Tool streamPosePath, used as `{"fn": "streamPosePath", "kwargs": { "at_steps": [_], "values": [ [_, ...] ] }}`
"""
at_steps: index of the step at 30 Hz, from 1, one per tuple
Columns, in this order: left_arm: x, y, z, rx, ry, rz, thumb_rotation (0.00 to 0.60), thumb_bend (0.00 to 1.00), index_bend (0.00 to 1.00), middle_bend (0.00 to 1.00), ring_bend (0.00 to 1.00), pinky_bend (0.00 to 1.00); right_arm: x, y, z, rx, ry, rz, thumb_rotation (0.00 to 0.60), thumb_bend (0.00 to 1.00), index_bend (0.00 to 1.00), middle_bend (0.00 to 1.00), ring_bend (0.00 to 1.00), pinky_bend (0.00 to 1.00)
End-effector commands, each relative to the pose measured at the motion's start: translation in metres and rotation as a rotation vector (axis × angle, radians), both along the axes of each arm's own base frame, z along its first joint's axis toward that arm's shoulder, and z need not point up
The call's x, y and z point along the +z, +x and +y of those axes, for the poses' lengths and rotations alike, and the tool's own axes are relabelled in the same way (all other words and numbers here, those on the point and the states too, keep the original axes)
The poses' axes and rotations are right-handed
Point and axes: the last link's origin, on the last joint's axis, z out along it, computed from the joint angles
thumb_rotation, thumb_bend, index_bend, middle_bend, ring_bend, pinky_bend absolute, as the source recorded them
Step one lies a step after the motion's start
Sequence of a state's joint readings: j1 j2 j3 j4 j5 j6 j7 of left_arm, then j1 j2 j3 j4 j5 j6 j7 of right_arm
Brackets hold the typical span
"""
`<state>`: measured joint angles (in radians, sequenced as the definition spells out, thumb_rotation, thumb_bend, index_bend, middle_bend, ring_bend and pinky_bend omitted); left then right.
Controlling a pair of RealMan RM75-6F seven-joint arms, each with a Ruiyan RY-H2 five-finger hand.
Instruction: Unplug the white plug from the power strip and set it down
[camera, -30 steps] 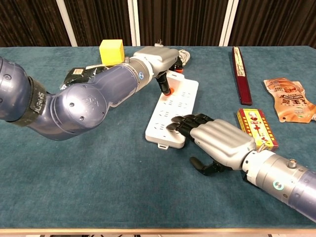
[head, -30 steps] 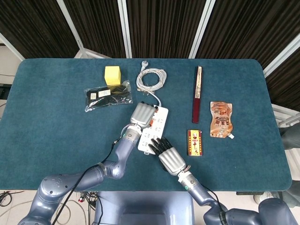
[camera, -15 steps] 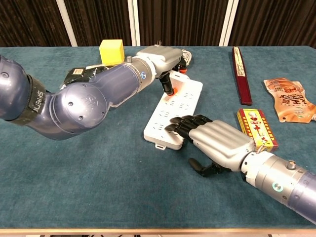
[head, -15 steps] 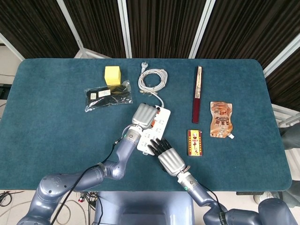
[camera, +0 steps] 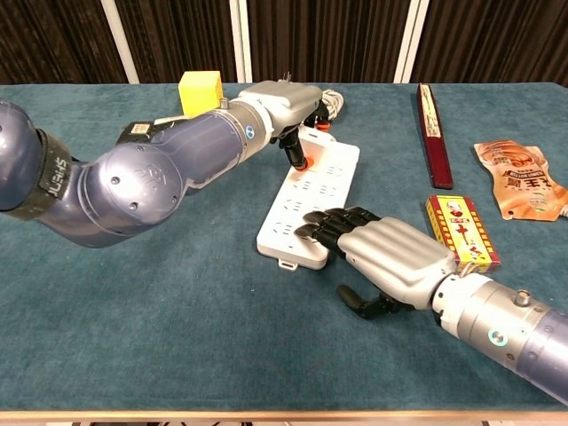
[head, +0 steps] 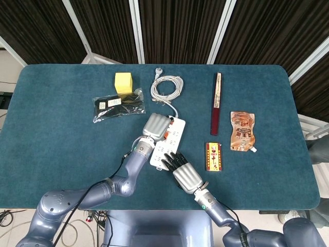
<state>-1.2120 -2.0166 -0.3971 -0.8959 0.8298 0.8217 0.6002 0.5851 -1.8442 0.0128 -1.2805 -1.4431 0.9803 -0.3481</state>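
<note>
Chest view: the white power strip [camera: 311, 200] is seen lying slantwise near the middle of the counter [camera: 133, 311]. The left hand [camera: 275, 102] is placed over the strip's far end, its dark fingers [camera: 293, 151] curled down by the orange switch; the white plug is hidden beneath this hand, so whether it is gripped cannot be told. The right hand [camera: 382, 257] is laid flat with its fingertips [camera: 315, 222] pressed on the strip's near end, nothing held in it. Toward the far edge, the coiled white cable [head: 165, 86] is seen, with a yellow block [head: 123, 82] beside it.
</note>
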Motion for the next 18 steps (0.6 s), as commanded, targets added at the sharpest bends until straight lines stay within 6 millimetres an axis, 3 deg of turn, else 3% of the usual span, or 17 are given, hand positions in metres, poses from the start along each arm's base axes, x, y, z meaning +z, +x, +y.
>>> {"fn": "streamPosePath", "kwargs": {
  "at_steps": [1, 18],
  "values": [
    [0.001, -0.002, 0.001, 0.001, 0.001, 0.004, 0.6, 0.34, 0.84, 0.91, 0.62, 0.55, 0.0, 0.0, 0.0, -0.001, 0.0, 0.0, 0.6, 0.51, 0.12, 0.08, 0.05, 0.04],
    [0.005, 0.005, -0.002, -0.015, -0.004, -0.019, 0.6, 0.34, 0.84, 0.91, 0.63, 0.56, -0.001, 0.002, 0.005, 0.009, 0.008, 0.0, 0.6, 0.51, 0.12, 0.08, 0.05, 0.04]
  ]
}}
